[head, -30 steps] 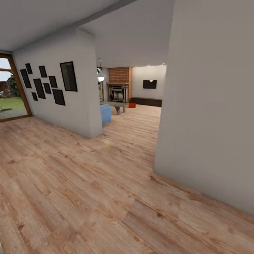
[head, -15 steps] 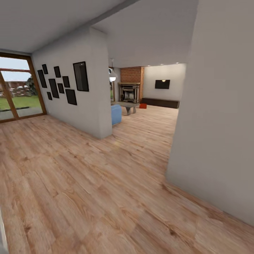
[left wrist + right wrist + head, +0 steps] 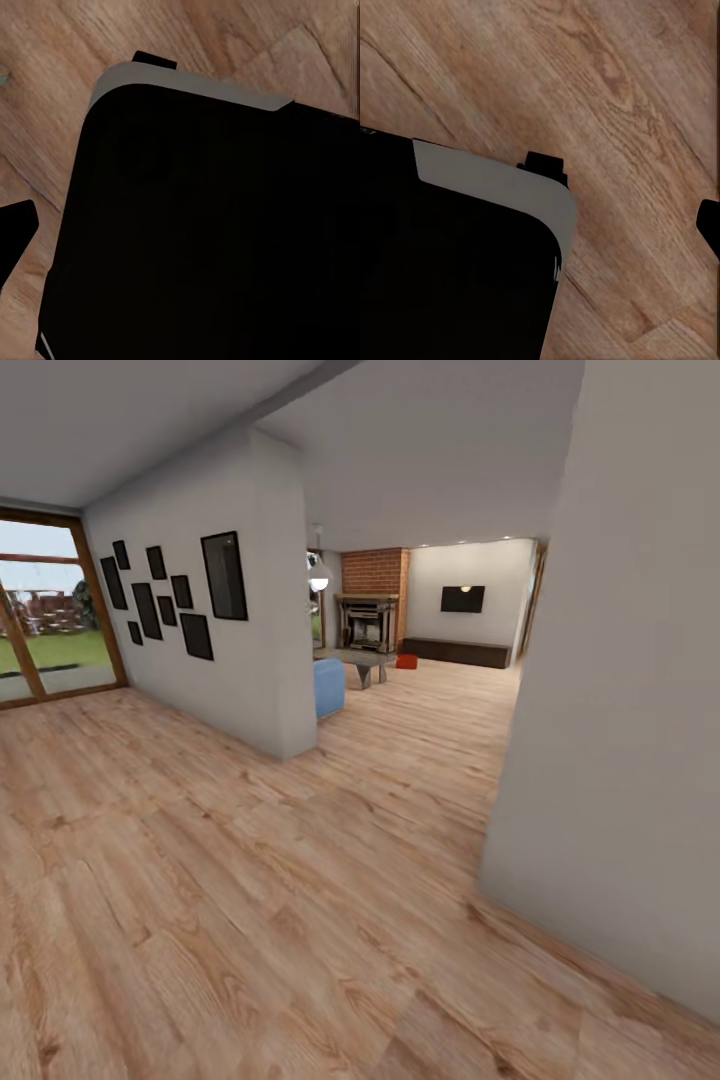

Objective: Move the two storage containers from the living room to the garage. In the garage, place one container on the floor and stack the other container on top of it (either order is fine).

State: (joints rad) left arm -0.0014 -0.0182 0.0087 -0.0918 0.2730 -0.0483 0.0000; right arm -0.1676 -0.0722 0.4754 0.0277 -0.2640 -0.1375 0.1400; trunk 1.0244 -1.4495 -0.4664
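One red-orange storage container (image 3: 406, 660) sits on the wood floor far off in the living room (image 3: 440, 650), beside a low coffee table (image 3: 364, 661) and before a brick fireplace (image 3: 368, 615). It is small in the head view; its details cannot be made out. In the left wrist view one dark fingertip (image 3: 15, 236) of my left gripper (image 3: 180, 225) shows at the frame edge, above plank floor. My right gripper (image 3: 540, 225) shows one fingertip (image 3: 709, 225) at the opposite edge. Nothing lies between either pair of fingers.
I stand in a hallway on light wood planks (image 3: 250, 880). A white wall corner (image 3: 620, 760) juts in close on the right. A partition wall with black picture frames (image 3: 180, 600) stands left, a blue sofa end (image 3: 329, 686) behind it. Glass doors (image 3: 45, 615) are far left. My dark base (image 3: 217, 225) is below both arms.
The head view has swung and moved forward: the right wall corner slid rightwards, more of the glass doors came into view at left, and the living room opening looks wider.
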